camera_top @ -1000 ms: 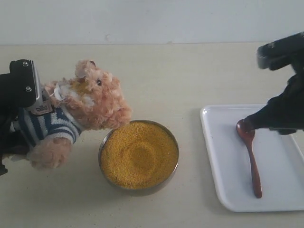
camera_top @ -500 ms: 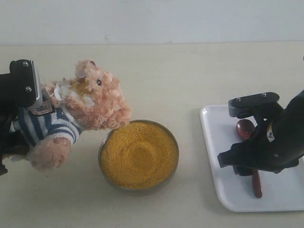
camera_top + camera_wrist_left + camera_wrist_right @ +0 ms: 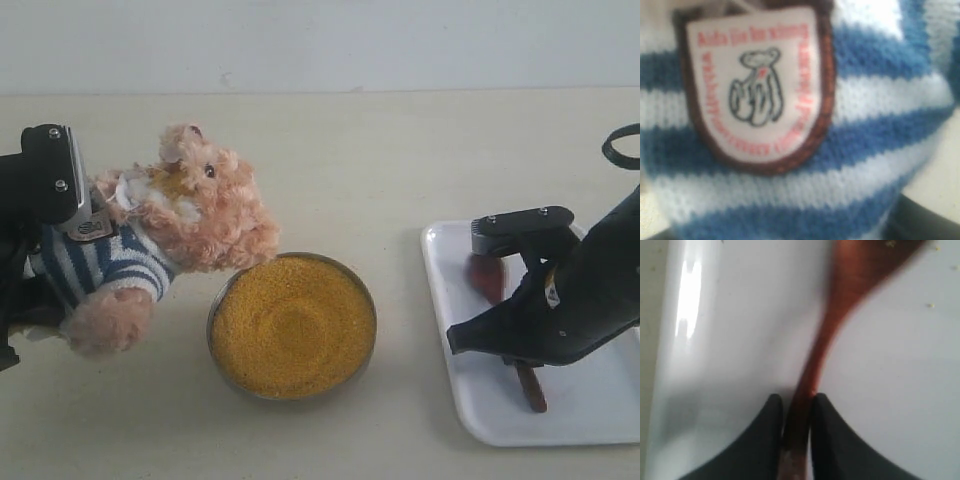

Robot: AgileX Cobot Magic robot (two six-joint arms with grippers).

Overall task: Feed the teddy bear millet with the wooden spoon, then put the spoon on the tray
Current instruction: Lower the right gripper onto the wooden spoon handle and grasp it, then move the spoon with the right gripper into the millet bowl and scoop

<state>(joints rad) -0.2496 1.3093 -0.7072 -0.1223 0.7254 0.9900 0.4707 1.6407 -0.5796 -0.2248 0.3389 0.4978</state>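
We see the teddy bear point(image 3: 190, 215) at the left of the worktop point(image 3: 380, 160), tilted toward the middle with its head up against the rim of the metal bowl point(image 3: 300, 397); whether fur and rim actually touch, we cannot tell. The millet point(image 3: 292, 325) fills that bowl as a round yellow mass with a shallow ring pressed into its surface. The left gripper point(image 3: 48, 200) sits right behind the bear's back, black against the striped shirt point(image 3: 875, 130); its fingers are apart, with the bear gripped between them. The left wrist view is filled by the shirt's blue and white bands and the shield-shaped badge point(image 3: 757, 85), white with a dark brown border and a small bear drawn on it.

On the right lies the tray point(image 3: 447, 290), well apart from the bowl; the wooden spoon point(image 3: 530, 388) rests flat on it, its round end toward the tray's far side. The right gripper point(image 3: 796, 402) is low over the tray; its two black fingers point(image 3: 771, 425) are clamped on the slender handle, one on each side. A few yellow grains point(image 3: 930, 305) lie scattered on the white surface near the spoon's round end.
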